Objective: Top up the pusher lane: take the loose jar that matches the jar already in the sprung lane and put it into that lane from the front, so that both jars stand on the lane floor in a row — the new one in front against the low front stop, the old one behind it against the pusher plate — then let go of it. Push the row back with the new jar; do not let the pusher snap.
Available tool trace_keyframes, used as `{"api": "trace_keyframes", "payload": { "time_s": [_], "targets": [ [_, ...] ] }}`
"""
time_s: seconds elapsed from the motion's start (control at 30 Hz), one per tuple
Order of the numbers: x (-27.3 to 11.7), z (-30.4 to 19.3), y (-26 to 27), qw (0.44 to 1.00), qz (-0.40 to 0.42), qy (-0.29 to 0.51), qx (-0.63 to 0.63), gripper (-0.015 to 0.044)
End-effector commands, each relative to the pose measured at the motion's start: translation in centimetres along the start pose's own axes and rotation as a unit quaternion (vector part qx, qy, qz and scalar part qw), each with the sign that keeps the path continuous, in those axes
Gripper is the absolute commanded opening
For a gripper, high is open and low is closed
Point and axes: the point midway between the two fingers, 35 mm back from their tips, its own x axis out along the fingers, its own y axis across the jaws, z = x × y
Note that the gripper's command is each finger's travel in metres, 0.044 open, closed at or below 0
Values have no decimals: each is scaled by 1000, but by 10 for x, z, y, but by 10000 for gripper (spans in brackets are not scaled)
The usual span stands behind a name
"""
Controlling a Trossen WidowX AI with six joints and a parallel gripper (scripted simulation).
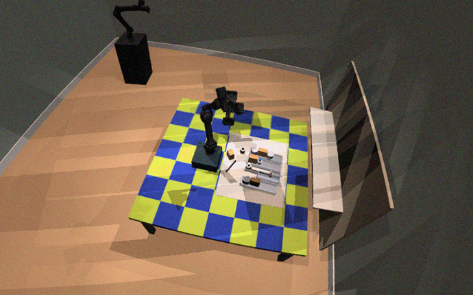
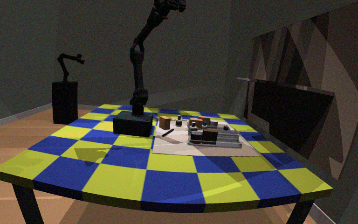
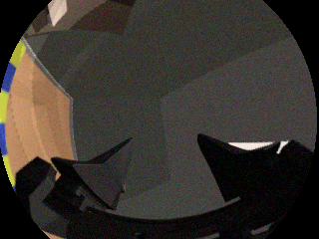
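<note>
Arm (image 1: pixel 208 130) (image 2: pixel 138 66) rises tall from dark base (image 1: pixel 198 163) (image 2: pixel 118 129), bent over toward upper middle of frame in top view. Gripper (image 1: pixel 233 114) (image 2: pixel 182 5) (image 3: pixel 165 139) hangs high above table, fingers wide apart, nothing between them. Loose jar (image 1: pixel 241 150) (image 2: pixel 178 122), dark-and-pale, stands upright on pale mat (image 1: pixel 228 187) (image 2: pixel 171 149), between orange box (image 1: pixel 230 154) (image 2: pixel 164 122) and lanes (image 1: pixel 261 188) (image 2: pixel 229 144). Table (image 1: pixel 219 221) (image 2: pixel 171 185) is blue-yellow checkered; wood floor (image 1: pixel 72 188) (image 2: pixel 26 121) (image 3: pixel 47 110), dark walls around. Second arm (image 1: pixel 121 19) (image 2: pixel 63 64) stands upper left on black pedestal (image 1: pixel 133 61) (image 2: pixel 64 102).
</note>
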Motion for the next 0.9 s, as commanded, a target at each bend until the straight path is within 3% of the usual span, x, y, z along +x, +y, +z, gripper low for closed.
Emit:
{"api": "trace_keyframes", "payload": {
  "time_s": [0.0,0.13,0.43,0.63,0.87],
  "targets": [
    [0,1,1,1000,1,-2,1,426],
    [4,26,19,998,25,-39,37,440],
    [-9,146,101,949,171,-181,194,440],
    [-49,227,156,877,303,-240,286,440],
    [-125,306,211,769,464,-263,352,440]
  ]
}}
